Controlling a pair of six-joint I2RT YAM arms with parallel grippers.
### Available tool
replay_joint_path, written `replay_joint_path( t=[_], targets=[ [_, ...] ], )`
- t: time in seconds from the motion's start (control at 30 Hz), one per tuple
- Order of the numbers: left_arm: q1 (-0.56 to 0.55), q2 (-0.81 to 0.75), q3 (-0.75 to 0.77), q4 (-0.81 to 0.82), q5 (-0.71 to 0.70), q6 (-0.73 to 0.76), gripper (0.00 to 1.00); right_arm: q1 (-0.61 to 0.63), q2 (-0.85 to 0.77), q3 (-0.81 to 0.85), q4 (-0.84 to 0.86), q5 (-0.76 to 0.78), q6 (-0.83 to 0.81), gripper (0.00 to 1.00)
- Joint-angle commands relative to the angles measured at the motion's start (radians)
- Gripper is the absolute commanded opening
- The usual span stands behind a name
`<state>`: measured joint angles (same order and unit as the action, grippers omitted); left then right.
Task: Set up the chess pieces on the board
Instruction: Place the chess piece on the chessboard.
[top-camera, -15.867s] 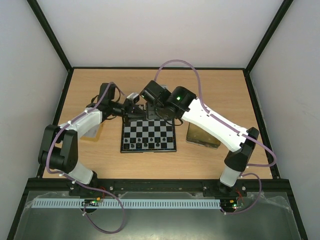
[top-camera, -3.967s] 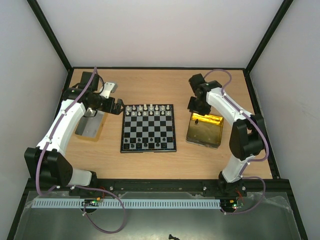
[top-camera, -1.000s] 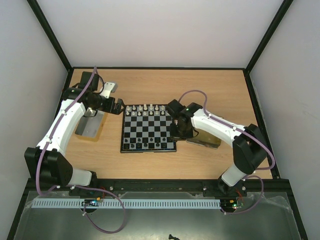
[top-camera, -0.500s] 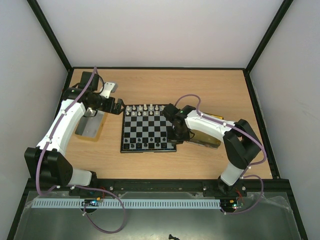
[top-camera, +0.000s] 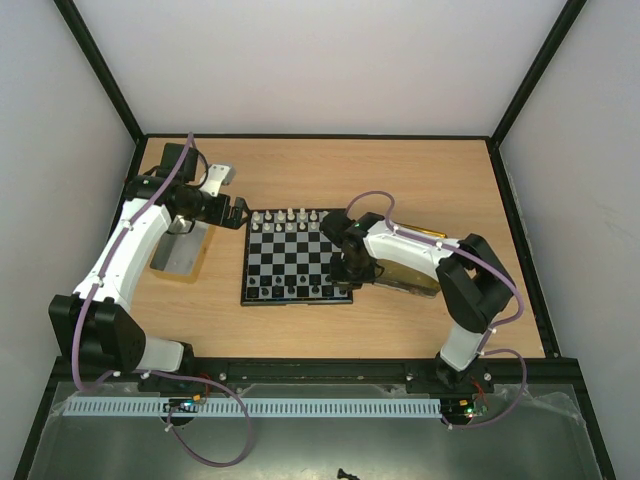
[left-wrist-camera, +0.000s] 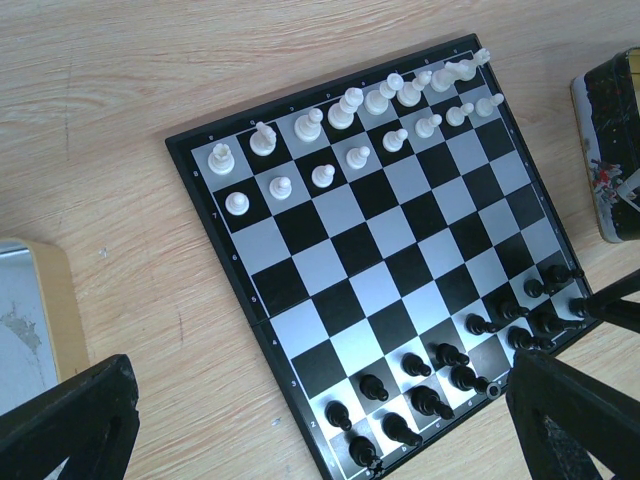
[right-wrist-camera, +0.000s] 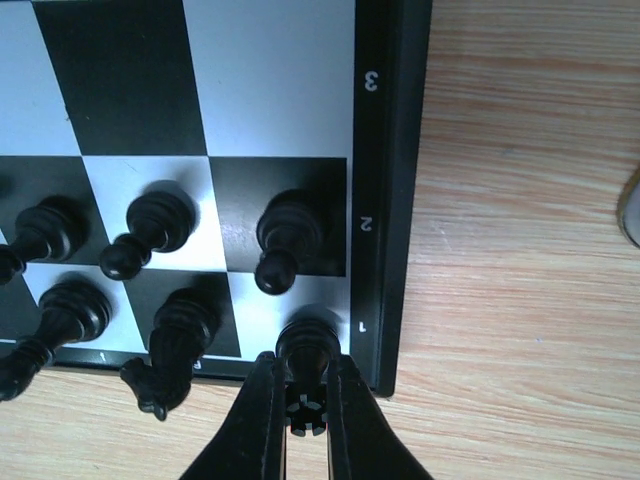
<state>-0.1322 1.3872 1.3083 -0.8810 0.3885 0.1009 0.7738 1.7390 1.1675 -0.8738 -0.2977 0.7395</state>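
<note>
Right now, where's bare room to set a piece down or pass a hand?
Free: the four middle ranks of the board, between white pieces and black pieces; bare table beyond the far edge and in front. Crowded: near-right corner, right fingers shut on a black rook.

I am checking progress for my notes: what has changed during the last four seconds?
The right gripper moved from over the gold tray to the near right corner of the board, where it is shut on a black rook. The left gripper stayed open beside the far left corner.
</note>
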Motion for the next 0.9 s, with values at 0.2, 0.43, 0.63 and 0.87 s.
replay_joint_path(
  t=[0.2, 0.43, 0.63, 0.87],
  targets=[
    [0.006, -0.034, -0.01, -0.001, -0.006, 0.005, 1.0, 0.013, 0.033, 0.035, 0.008, 0.003, -0.012, 0.04],
    [0.006, -0.037, -0.018, 0.0, -0.006, 0.006, 1.0, 0.015, 0.039, 0.043, 0.011, -0.002, -0.01, 0.13],
    [0.006, -0.035, -0.017, -0.001, -0.004, 0.006, 1.0, 0.017, 0.034, 0.046, 0.015, -0.007, -0.012, 0.16],
    [0.006, -0.033, -0.015, -0.001, 0.001, 0.005, 1.0, 0.016, 0.028, 0.049, 0.011, -0.011, -0.012, 0.18]
  ],
)
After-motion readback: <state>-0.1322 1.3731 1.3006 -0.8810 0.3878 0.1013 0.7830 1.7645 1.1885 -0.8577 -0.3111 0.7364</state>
